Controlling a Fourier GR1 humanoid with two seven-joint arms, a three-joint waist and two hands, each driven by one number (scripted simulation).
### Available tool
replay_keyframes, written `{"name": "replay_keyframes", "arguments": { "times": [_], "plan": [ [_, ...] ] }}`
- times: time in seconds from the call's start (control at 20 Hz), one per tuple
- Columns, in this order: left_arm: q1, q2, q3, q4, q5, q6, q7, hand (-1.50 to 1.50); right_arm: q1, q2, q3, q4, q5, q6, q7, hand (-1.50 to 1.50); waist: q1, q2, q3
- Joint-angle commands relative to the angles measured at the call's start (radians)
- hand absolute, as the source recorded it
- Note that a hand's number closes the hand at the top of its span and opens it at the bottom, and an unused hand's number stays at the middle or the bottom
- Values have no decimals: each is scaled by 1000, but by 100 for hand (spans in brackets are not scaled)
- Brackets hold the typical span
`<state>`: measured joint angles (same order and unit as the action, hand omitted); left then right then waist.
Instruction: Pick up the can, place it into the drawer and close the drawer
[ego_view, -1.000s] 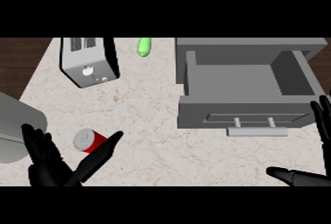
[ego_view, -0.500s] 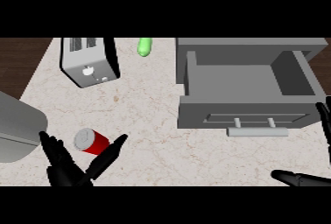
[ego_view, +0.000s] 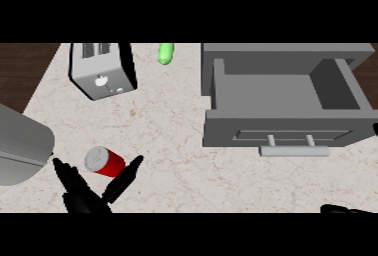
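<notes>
You see a pale speckled counter (ego_view: 170, 130) with dark wood floor (ego_view: 29, 65) past its edge. The red can (ego_view: 105, 162) stands between your left hand's (ego_view: 88, 192) spread fingers. The grey drawer (ego_view: 284, 102) stands open. Your right hand (ego_view: 347, 210) barely shows; I cannot tell its fingers.

Red can (ego_view: 105, 162) with silver top, standing upright, sits in the gap between the left hand's (ego_view: 87, 194) spread fingers and thumb, just ahead of the palm; contact can't be told. Grey drawer (ego_view: 284, 131), pulled open, handle on its front, lies well right of that hand, farther up the counter.
</notes>
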<state>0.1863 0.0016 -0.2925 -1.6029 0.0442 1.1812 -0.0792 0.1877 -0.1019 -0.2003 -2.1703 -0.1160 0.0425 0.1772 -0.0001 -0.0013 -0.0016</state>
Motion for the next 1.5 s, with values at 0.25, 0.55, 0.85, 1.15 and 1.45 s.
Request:
{"name": "replay_keyframes", "arguments": {
  "times": [0.25,0.55,0.85,1.15,1.45],
  "plan": [
    [-7,-2,115,183,355,-118,-363,-150,-32,25,2,12,20,-3,9,-150,1,1,1],
    [-100,-2,209,414,577,-233,-566,-150,-14,-13,-60,-44,-13,19,75,-150,-2,1,1],
    [-74,-2,159,499,733,-276,-762,-150,-82,-24,-69,-42,-18,22,110,-150,1,1,1],
    [-218,4,290,648,659,-369,-728,-150,-6,-1,-107,-55,-54,80,62,-150,-4,1,1],
    [-253,100,299,787,663,-590,-698,-150,-20,13,-92,-88,-28,49,105,-150,-6,2,1]
  ]
}}
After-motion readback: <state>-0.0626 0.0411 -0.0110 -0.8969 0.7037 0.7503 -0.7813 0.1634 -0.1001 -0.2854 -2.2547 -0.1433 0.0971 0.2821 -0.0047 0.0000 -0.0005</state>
